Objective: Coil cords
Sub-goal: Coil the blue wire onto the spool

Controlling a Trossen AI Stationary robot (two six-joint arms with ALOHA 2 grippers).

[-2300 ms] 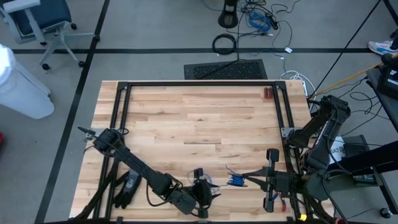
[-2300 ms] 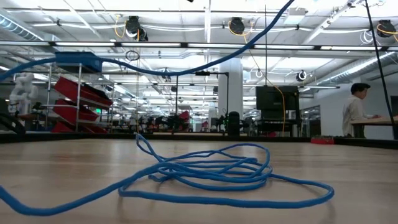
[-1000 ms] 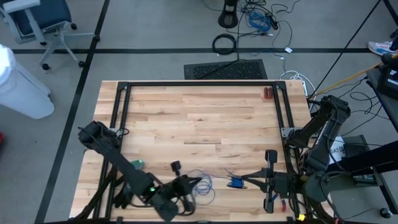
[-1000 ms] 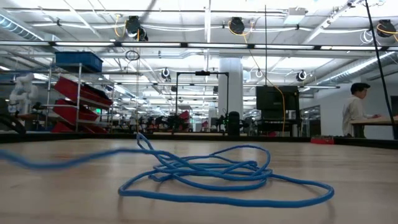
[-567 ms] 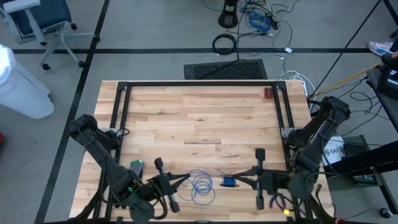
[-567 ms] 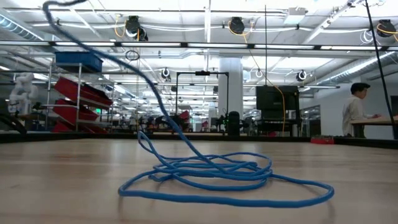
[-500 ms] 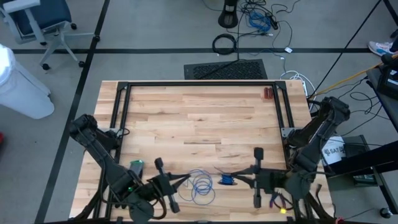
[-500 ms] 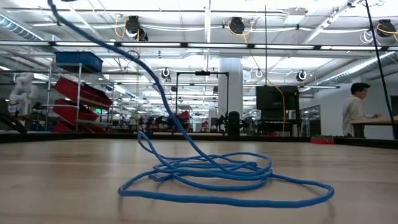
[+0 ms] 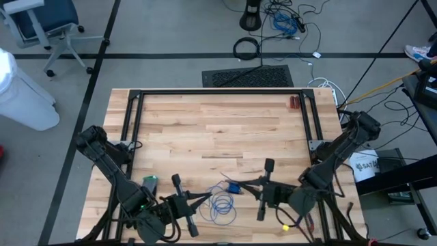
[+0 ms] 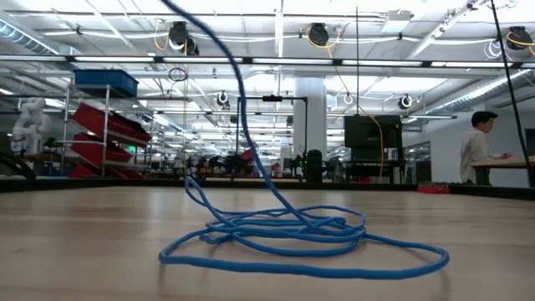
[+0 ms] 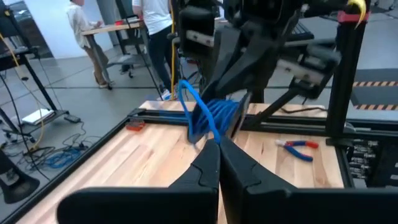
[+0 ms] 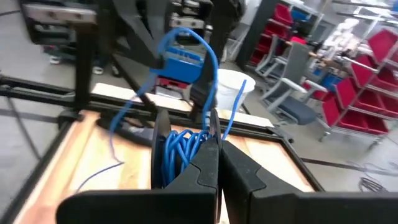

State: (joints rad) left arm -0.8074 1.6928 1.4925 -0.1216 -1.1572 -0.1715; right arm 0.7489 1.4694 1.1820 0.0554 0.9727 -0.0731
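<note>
2 grippers meet near the front edge of the wooden table (image 9: 218,130), both with jaws pressed fully together. Seen from above, the left gripper (image 9: 209,195) pinches a strand of the cords (image 9: 222,203) at its fingertips; in the left wrist view the blue wire rises from between the closed fingers (image 11: 208,163). Facing it from the right, the right gripper (image 9: 239,186) grips a small spool of blue wire by its dark rim. That wire shows as tight turns just beyond its fingertips (image 12: 209,155) in the right wrist view. Loose loops of the cords lie on the table between both grippers, with 1 strand climbing out of the low view. Red-handled pliers (image 11: 296,147) lie on the table. Exactly where each strand ends is hard to make out
</note>
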